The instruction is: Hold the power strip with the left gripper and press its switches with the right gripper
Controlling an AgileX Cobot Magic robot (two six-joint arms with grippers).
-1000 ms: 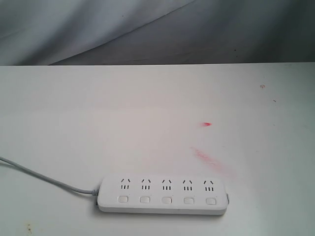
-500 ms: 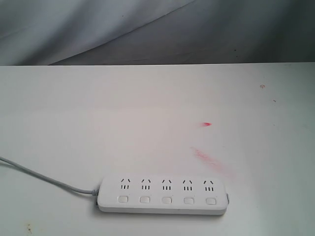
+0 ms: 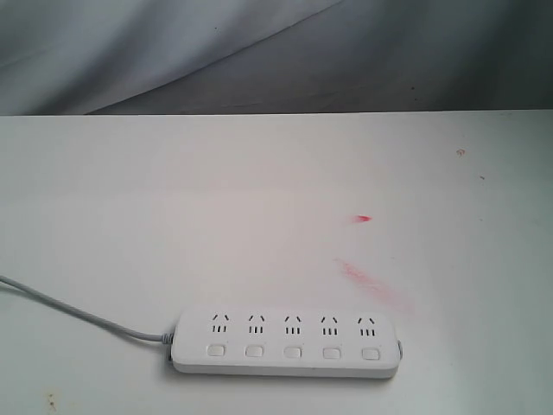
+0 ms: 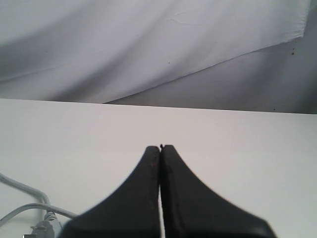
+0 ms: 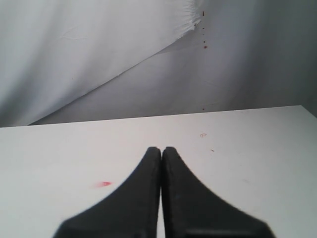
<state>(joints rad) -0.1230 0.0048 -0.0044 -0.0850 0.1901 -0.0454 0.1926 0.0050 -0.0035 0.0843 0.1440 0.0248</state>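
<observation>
The white power strip lies flat near the front edge of the white table, its grey cord running off to the left. Its row of small white switches sits below the sockets. Neither arm shows in the exterior view. In the left wrist view my left gripper is shut with nothing held, above bare table; the grey cord shows beside it. In the right wrist view my right gripper is shut and empty, and the strip is out of that view.
Red smears mark the table: a small one and a longer one behind the strip's right end; the small one also shows in the right wrist view. A grey cloth backdrop hangs behind the table's far edge.
</observation>
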